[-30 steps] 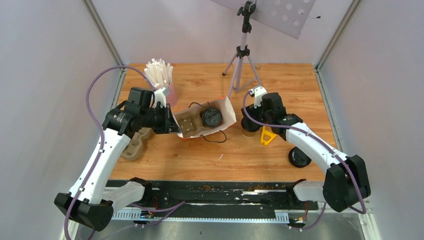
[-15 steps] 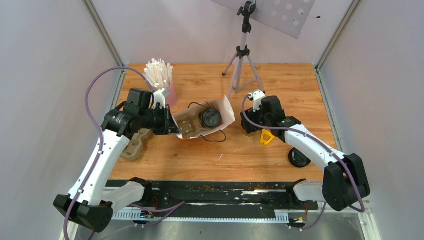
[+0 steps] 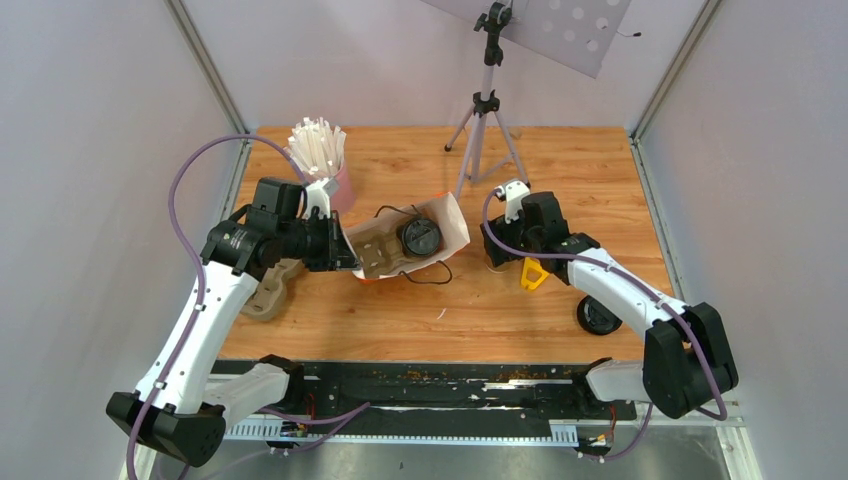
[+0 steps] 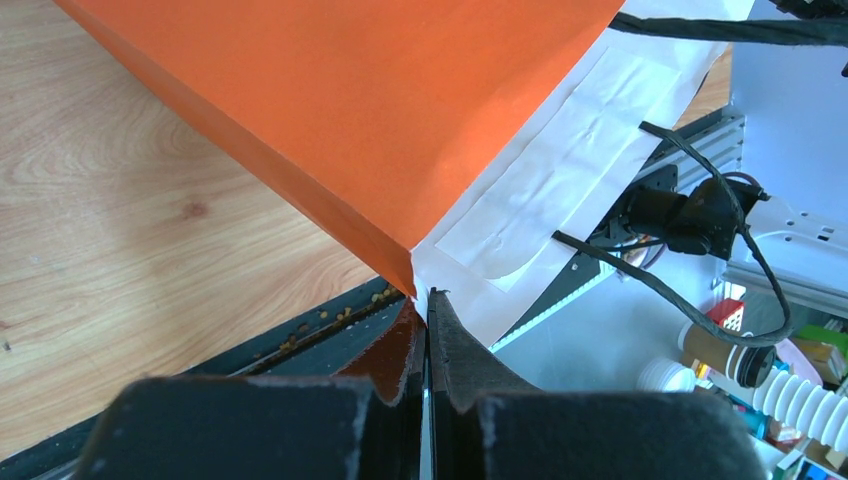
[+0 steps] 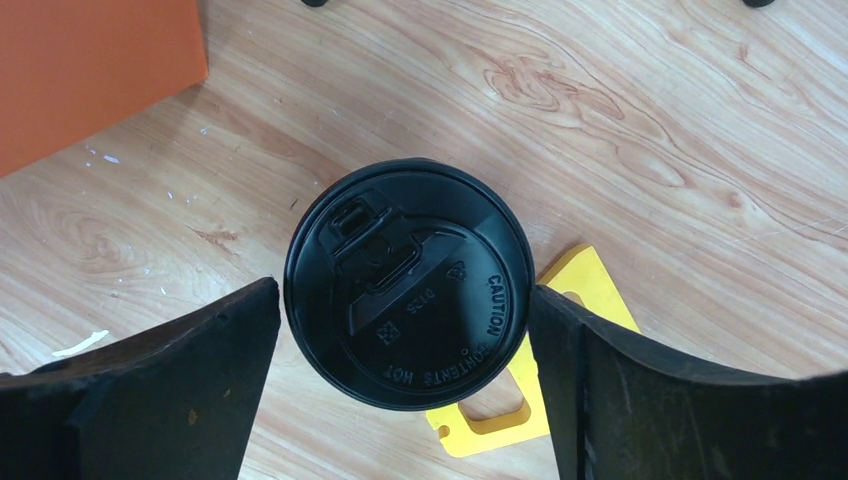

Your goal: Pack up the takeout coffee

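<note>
Wooden table (image 3: pixel 560 170), pink cup of white sticks (image 3: pixel 320 148) far left, pulp cup tray (image 3: pixel 262 298) near left edge, orange-and-white paper bag (image 3: pixel 452 222) standing open at centre, yellow plastic tag (image 5: pixel 590 288) flat on the wood, tripod (image 3: pixel 484 110) at back, black round object (image 3: pixel 598 316) right.

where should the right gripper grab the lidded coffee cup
Grip the coffee cup by its side wall just under the black lid, coming down at a slant from above. It stands upright and is round, so the right gripper, its fingers flanking the lid, can close on opposite sides.
</note>
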Robot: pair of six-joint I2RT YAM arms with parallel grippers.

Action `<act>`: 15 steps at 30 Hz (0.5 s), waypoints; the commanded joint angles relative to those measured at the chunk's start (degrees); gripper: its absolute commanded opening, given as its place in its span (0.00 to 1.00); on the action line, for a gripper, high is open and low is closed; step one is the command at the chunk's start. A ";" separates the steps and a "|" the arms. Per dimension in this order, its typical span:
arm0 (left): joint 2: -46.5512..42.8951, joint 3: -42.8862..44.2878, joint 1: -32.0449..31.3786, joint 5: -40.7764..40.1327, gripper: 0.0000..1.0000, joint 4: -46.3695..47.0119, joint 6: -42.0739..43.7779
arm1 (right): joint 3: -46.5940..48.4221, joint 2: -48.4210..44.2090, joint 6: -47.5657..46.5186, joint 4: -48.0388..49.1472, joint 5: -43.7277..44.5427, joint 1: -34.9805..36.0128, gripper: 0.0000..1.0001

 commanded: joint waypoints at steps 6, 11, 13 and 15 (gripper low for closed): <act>-1.15 0.12 0.10 0.76 0.05 0.33 0.47 | 1.37 -0.64 -0.39 1.00 0.03 0.33 0.91; -1.63 -0.12 0.11 0.82 0.05 0.26 0.46 | 1.55 -0.54 -0.17 0.91 0.04 0.72 0.90; -1.72 -0.06 0.11 0.76 0.05 0.20 0.50 | 1.77 -0.58 -0.07 0.75 0.27 0.83 0.93; -1.81 -0.11 0.04 0.70 0.05 0.08 0.39 | 2.01 -0.89 0.13 0.41 0.49 0.87 0.95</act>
